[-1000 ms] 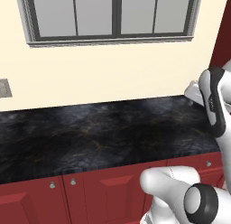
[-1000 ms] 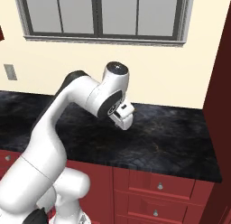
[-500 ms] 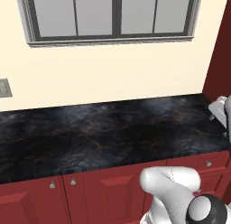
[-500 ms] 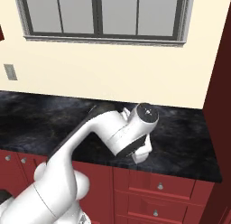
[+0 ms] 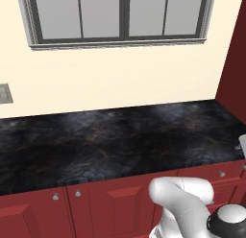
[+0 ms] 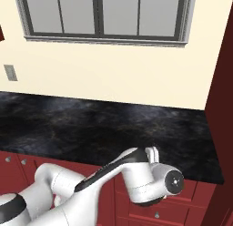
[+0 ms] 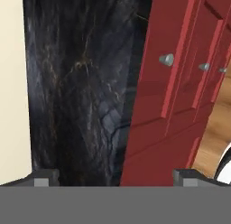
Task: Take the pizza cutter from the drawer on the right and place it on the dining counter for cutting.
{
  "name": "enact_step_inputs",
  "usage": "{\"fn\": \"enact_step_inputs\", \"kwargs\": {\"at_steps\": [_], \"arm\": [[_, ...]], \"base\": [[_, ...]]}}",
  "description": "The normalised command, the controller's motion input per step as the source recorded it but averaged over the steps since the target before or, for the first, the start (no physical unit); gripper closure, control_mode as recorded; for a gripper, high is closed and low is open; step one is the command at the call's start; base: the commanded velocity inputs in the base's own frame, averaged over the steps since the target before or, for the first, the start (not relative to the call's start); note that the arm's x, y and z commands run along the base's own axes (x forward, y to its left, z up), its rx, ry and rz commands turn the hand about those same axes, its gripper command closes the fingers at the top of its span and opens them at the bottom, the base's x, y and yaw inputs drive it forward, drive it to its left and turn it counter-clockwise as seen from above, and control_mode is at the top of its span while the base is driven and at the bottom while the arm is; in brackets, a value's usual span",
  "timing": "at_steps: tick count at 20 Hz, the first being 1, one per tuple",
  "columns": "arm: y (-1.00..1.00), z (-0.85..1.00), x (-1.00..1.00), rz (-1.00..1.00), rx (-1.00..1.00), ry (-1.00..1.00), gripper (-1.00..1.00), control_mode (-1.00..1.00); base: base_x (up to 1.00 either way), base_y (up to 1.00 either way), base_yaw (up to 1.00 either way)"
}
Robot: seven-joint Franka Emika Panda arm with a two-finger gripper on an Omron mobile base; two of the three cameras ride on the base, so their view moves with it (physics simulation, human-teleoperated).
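Our arm has swung a long way in the last second: a second ago the hand was up over the black worktop under the window, half a second ago it was still over the worktop, near its right end, and now it is at about the height of the front edge, at the right end of the run. The base has not driven; window, wall and worktop sit in the same places in both base views. We read this as the reach toward the drawer, so the task is barely begun.

That drawer is the shallow red front just under the worktop, partly behind our wrist in the right base view, and it looks closed. The hand view is rolled on its side, with the worktop's marbled face running down the left and the red fronts down the right, the nearest silver knob ahead of the hand and well apart from it.

The gripper is spread wide, its two tips far apart at the bottom of the hand view with nothing between them.

The pizza cutter we cannot see; we judge it lies inside the closed drawer. Next we would line the open jaws on the knob, close, then pull straight out
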Motion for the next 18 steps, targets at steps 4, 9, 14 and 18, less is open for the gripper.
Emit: {"fn": "enact_step_inputs", "kwargs": {"at_steps": [4,9,14,18], "arm": [[-0.44,-0.77,-0.13,-0.23,0.20,-0.17,-1.00,-1.00],[-0.34,-0.53,-0.05,-0.14,0.19,-0.21,-1.00,-1.00],[-0.01,-0.47,-0.02,-0.04,0.07,-0.15,-1.00,-1.00],[0.00,-0.57,0.02,0.00,0.02,-0.13,-1.00,-1.00]], "base": [[0.00,0.00,0.00],[0.00,0.00,0.00],[0.00,0.00,0.00],[0.00,0.00,0.00]]}}
